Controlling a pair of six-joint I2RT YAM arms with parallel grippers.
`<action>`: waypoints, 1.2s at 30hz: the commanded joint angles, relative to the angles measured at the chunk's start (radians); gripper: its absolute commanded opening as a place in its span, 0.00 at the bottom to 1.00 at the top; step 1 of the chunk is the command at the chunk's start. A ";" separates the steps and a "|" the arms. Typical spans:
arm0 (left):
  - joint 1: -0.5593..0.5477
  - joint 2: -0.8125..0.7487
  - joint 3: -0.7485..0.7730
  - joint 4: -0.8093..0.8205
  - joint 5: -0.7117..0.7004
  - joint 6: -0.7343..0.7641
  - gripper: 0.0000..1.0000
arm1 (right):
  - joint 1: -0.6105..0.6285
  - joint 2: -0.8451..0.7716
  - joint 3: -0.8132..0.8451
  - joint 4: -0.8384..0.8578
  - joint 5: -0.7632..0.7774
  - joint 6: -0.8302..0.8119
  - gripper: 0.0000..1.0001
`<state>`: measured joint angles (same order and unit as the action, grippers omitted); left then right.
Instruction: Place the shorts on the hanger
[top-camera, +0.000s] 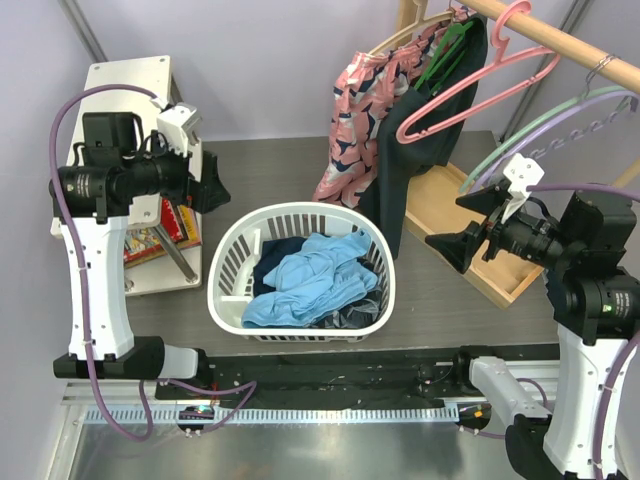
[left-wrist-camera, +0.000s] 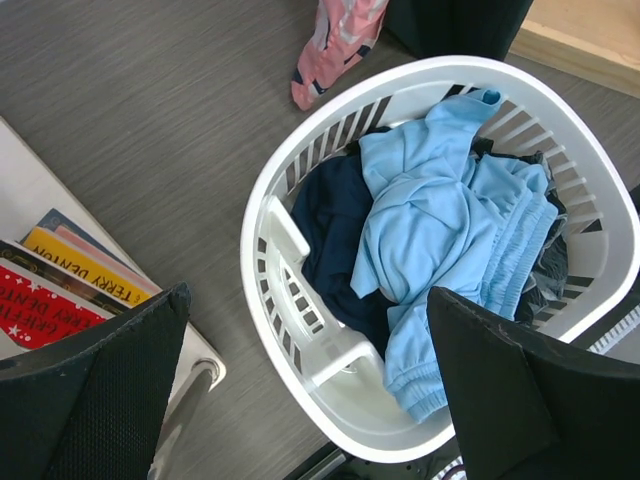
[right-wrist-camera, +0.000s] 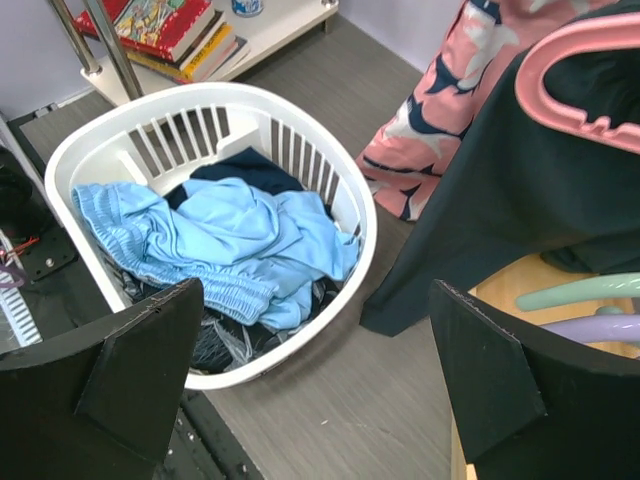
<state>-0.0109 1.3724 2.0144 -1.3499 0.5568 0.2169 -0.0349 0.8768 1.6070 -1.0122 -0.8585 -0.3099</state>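
Observation:
The light blue shorts lie crumpled in a white laundry basket, on top of dark navy clothes. They also show in the left wrist view and the right wrist view. The pink hanger hangs by its hook from a wooden rail at the upper right; part of it shows in the right wrist view. My left gripper is open and empty, raised left of the basket. My right gripper is open and empty, raised right of the basket, below the hanger.
A pink patterned garment and a dark navy garment hang from the rail. Pale green and lavender hangers hang further right, above a wooden base. A white shelf with books stands left of the basket.

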 joint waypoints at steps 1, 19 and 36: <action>0.003 0.004 0.011 -0.029 -0.046 0.021 1.00 | -0.003 -0.007 -0.051 0.001 -0.010 -0.018 1.00; -0.509 0.033 -0.272 0.139 -0.262 0.039 1.00 | 0.006 0.044 -0.085 -0.281 -0.039 -0.256 0.99; -0.906 0.310 -0.447 0.664 0.021 0.147 0.95 | 0.007 -0.064 -0.194 -0.405 0.044 -0.413 1.00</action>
<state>-0.8970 1.6382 1.5772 -0.8646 0.4633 0.3202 -0.0319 0.8532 1.4368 -1.3449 -0.8230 -0.6937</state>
